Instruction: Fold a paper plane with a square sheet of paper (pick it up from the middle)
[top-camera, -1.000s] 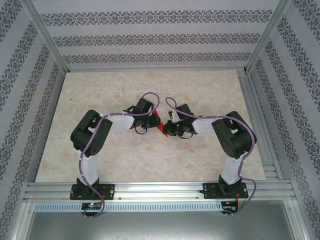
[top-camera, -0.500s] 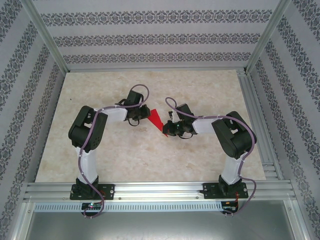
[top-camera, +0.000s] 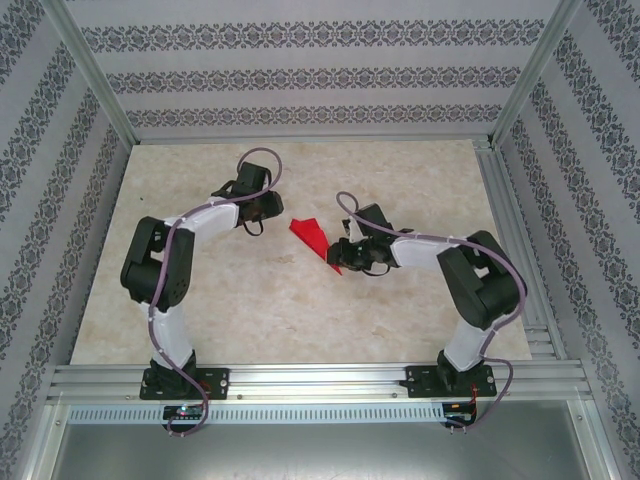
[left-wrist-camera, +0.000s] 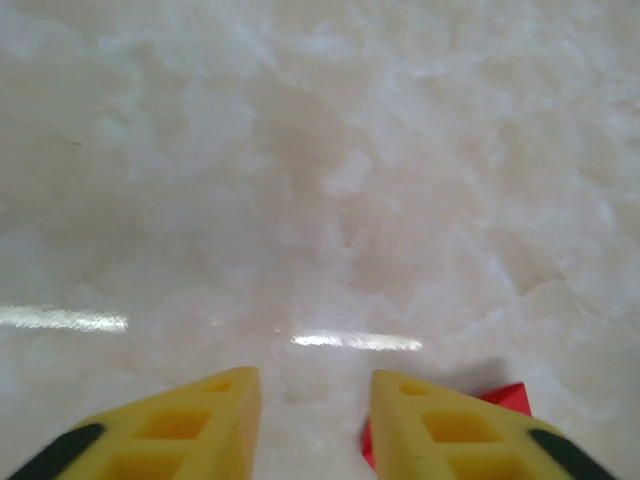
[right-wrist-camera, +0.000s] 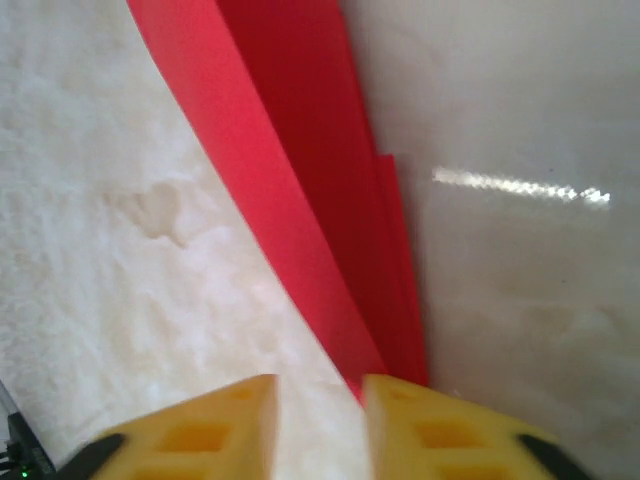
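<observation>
**Folded plane (top-camera: 312, 240) lying on the counter (top-camera: 190, 190) between two parted end effectors.**

The left end effector (left-wrist-camera: 312, 428) is spread with nothing between its fingers, just beside the plane's wide tail. The right end effector (right-wrist-camera: 318, 425) stands apart at the pointed nose, not clamped on it. The plane looks feather-light, thin and springy, and its layers seem liable to slide or reopen. I would pinch it gently across the stacked centre folds, mid-length, rather than by a single wing.
</observation>
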